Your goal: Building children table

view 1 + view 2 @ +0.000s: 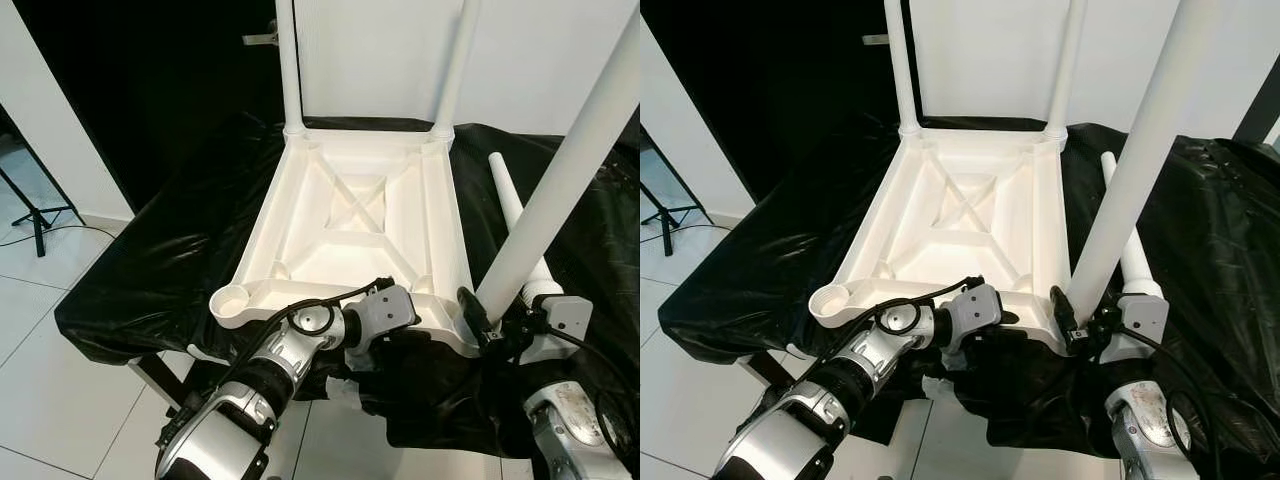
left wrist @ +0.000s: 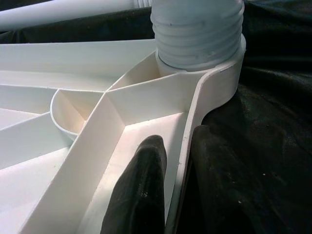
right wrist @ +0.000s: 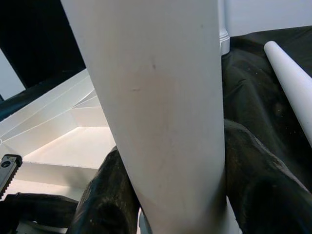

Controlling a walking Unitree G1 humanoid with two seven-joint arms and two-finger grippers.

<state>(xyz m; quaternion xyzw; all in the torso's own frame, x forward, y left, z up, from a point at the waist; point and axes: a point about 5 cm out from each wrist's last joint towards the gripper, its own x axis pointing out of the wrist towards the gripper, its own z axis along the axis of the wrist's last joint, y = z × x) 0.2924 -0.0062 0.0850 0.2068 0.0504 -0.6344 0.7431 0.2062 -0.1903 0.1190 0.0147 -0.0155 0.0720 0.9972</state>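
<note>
Two legs (image 1: 288, 70) stand screwed in, tops cut off; my left gripper (image 2: 170, 195) pinches the tabletop (image 1: 350, 215) rim, my right gripper (image 3: 175, 195) clamps a third leg (image 1: 560, 180).

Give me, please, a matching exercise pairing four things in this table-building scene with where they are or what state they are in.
Things:
1. left pincer
2. right pincer
3. loose white leg
4. near-left socket

States:
A. lying on the black cover
B. empty, no leg in it
C. clamped on the tabletop rim
D. closed around the near-right leg

Pairs: 1-C, 2-D, 3-A, 4-B
</note>
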